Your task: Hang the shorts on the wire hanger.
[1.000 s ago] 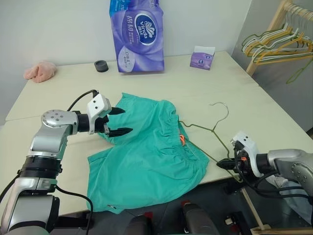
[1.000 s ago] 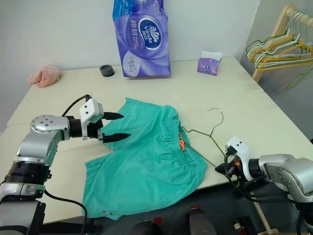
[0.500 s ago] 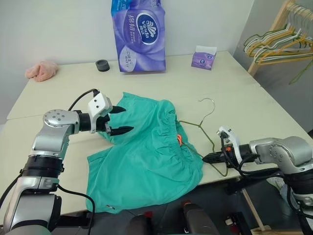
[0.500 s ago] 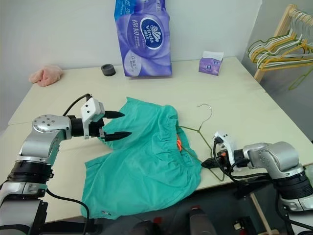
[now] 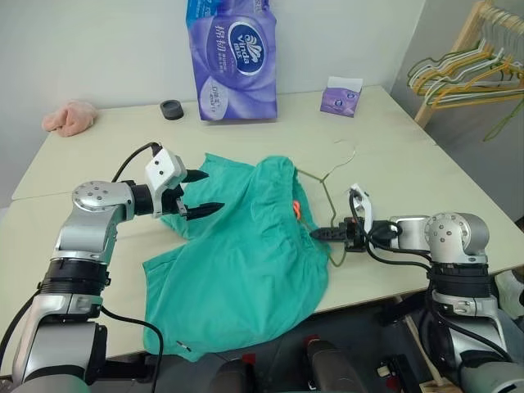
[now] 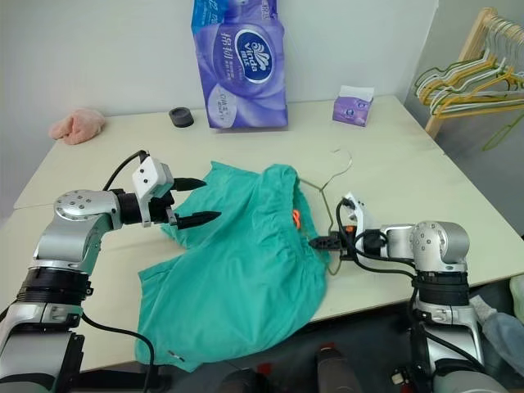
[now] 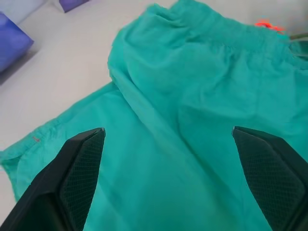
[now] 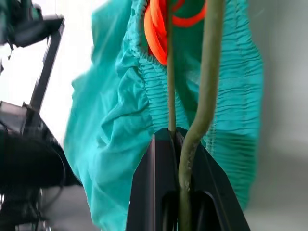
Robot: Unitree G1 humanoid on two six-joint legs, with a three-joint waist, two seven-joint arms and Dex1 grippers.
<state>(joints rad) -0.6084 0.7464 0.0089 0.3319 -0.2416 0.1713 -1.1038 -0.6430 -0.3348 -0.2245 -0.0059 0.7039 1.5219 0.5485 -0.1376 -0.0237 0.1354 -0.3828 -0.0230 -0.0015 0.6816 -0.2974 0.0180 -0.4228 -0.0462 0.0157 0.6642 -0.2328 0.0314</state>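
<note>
On the left, the left gripper (image 5: 196, 192) is held spread wide over the far leg of the shorts (image 5: 246, 254), gripping nothing. Shorts are spread on the table (image 5: 106, 147), waistband bunched toward the right. At the waistband, the wire hanger (image 5: 326, 190) is pinched at its lower corner by the clenched right gripper (image 5: 321, 234). Likely failure: wire snagging on the elastic and dragging the cloth, or twisting in the thin pinch.

I see bright, even light; soft shadows under the shorts (image 5: 246, 254); my right wrist view is blurred up close.
</note>
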